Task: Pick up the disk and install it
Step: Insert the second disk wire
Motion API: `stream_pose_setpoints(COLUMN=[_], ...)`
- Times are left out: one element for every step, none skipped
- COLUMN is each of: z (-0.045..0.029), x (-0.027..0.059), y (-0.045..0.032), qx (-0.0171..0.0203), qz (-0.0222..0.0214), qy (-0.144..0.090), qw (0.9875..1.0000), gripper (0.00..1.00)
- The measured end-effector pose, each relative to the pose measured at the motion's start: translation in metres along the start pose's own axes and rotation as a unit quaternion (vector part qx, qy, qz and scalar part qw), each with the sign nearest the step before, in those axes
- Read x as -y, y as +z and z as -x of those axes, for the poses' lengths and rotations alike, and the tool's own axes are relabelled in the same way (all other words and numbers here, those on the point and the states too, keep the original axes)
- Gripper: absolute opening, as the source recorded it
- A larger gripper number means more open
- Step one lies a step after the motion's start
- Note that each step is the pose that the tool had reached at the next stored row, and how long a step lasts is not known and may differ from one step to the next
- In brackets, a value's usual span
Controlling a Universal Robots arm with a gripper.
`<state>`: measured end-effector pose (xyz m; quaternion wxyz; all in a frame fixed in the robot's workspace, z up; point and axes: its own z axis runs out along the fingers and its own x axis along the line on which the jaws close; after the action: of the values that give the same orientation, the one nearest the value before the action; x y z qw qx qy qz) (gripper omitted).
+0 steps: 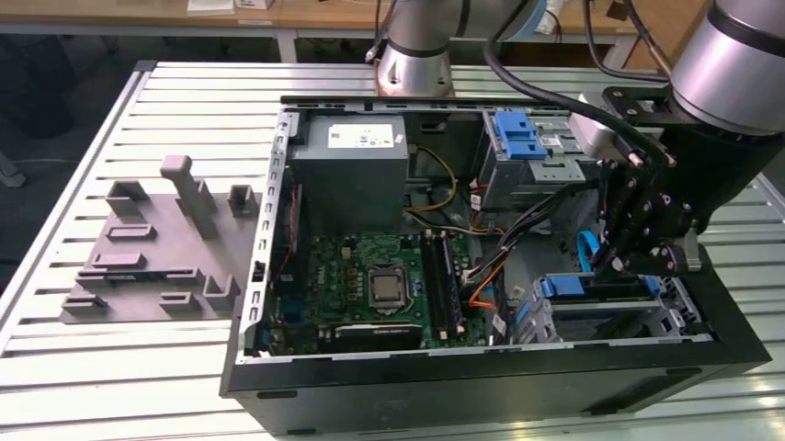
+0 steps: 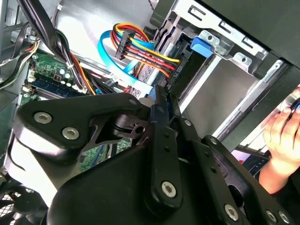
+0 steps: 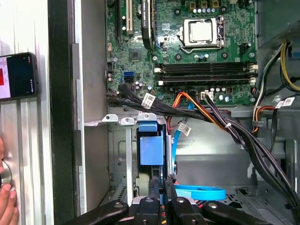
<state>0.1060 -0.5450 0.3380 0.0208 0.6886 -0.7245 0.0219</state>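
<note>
The disk (image 3: pixel 151 150) stands on edge inside the lower drive bay of the open computer case (image 1: pixel 491 390), its blue carrier frame facing out. In the exterior view its blue end (image 1: pixel 576 287) lies low at the right of the case. My gripper (image 3: pixel 162 180) hangs over that bay with its two fingers nearly closed, tips right at the blue frame. I cannot tell whether they pinch the frame or only touch it. In the second wrist view the gripper (image 2: pixel 161 101) points toward the bay, where the disk (image 2: pixel 190 65) sits behind its blue tab.
Bundled power cables (image 3: pixel 220 122) and a blue flat cable (image 3: pixel 199 192) run beside the bay. The motherboard (image 1: pixel 381 280), grey power supply (image 1: pixel 349 170) and upper cage with blue latch (image 1: pixel 521 138) share the case. A grey fixture plate (image 1: pixel 160 248) lies on the table. A hand (image 2: pixel 281 136) and phone (image 3: pixel 18 75) are outside the case wall.
</note>
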Motion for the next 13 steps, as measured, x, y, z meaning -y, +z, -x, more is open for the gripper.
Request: stream_pose_setpoints(z=[-0.0001, -0.0002, -0.0004, -0.0005, -0.0005, -0.0005, -0.0005, -0.0006, -0.0006, -0.0007, -0.0009, -0.0010, -0.0011], x=[0.0001, 0.0002, 0.0003, 0.0003, 0.0004, 0.0004, 0.0005, 0.0006, 0.0008, 0.0008, 0.0009, 0.0009, 0.0010], y=[0.0003, 0.0006, 0.0009, 0.0011, 0.0011, 0.0012, 0.0013, 0.0014, 0.0015, 0.0016, 0.0017, 0.0018, 0.0019], qx=[0.0000, 0.0000, 0.0001, 0.0001, 0.0000, 0.0000, 0.0000, 0.0001, 0.0000, 0.0001, 0.0000, 0.0001, 0.0001], qz=[0.0000, 0.0000, 0.0000, 0.0000, 0.0000, 0.0000, 0.0000, 0.0000, 0.0000, 0.0000, 0.0000, 0.0000, 0.0000], qy=[0.000, 0.000, 0.000, 0.000, 0.000, 0.000, 0.000, 0.000, 0.000, 0.000, 0.000, 0.000, 0.000], qw=[1.0000, 1.0000, 1.0000, 1.0000, 1.0000, 1.0000, 1.0000, 1.0000, 1.0000, 1.0000, 1.0000, 1.0000, 1.0000], gripper=[0.16, 0.16, 0.16, 0.16, 0.16, 0.16, 0.16, 0.16, 0.16, 0.16, 0.16, 0.16, 0.16])
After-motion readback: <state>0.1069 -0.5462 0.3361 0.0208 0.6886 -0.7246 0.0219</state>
